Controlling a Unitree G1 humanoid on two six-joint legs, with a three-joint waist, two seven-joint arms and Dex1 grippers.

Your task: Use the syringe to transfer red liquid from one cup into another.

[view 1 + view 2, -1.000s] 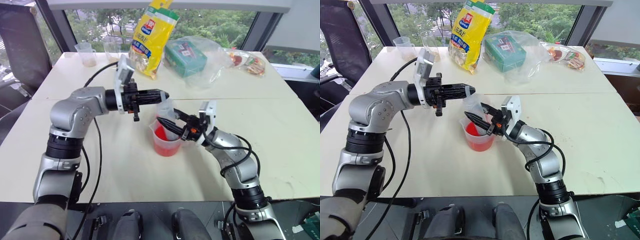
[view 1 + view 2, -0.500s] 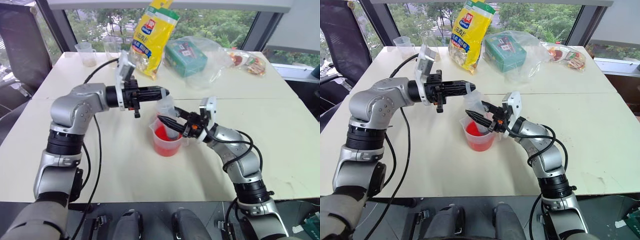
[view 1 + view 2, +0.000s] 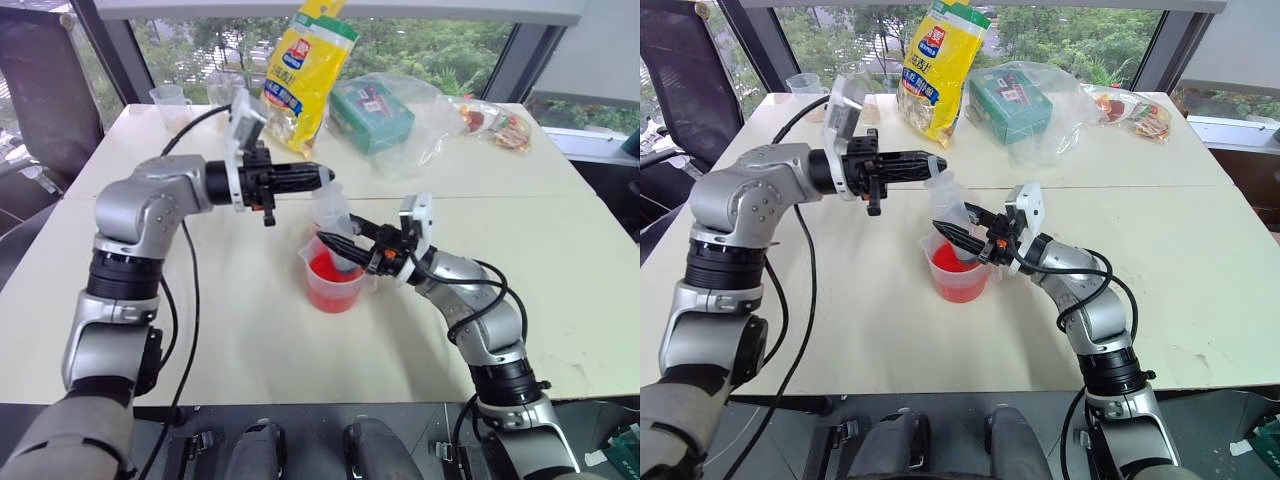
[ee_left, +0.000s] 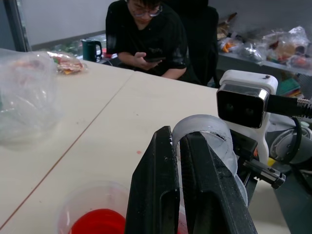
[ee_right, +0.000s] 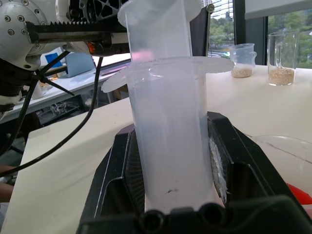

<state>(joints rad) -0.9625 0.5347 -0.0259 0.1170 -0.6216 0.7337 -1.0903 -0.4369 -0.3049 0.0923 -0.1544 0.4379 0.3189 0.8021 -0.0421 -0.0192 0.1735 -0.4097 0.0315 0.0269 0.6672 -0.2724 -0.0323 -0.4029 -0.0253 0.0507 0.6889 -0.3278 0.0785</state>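
Since a second ago the left gripper [image 3: 322,178] has lifted a little, drawing the pale plunger [image 5: 156,27] slightly higher out of the large clear plastic syringe [image 3: 335,232], while the right arm has stayed where it was. That left gripper points level across the pale wooden tabletop [image 3: 560,270], its two black fingers [image 4: 151,195] pinched together on the plunger's flat top. The right gripper [image 3: 338,246] comes in from the other side, its fingers pressed against the syringe barrel just under the flange, holding it nearly upright, tilted a bit. The syringe's lower end dips into the wide clear plastic measuring cup [image 3: 330,280], which stands near the middle of the tabletop with bright red watery liquid [image 3: 322,272] in its bottom; the tip itself is hidden by the cup and fingers. Along the far edge lie a tall yellow snack bag [image 3: 303,75], a green box inside a clear plastic bag [image 3: 372,115] and, toward the far left corner, two clear cups with brownish contents [image 3: 172,108]. In the left wrist view a person in black [image 4: 146,39] sits at the table's edge looking down at a phone.
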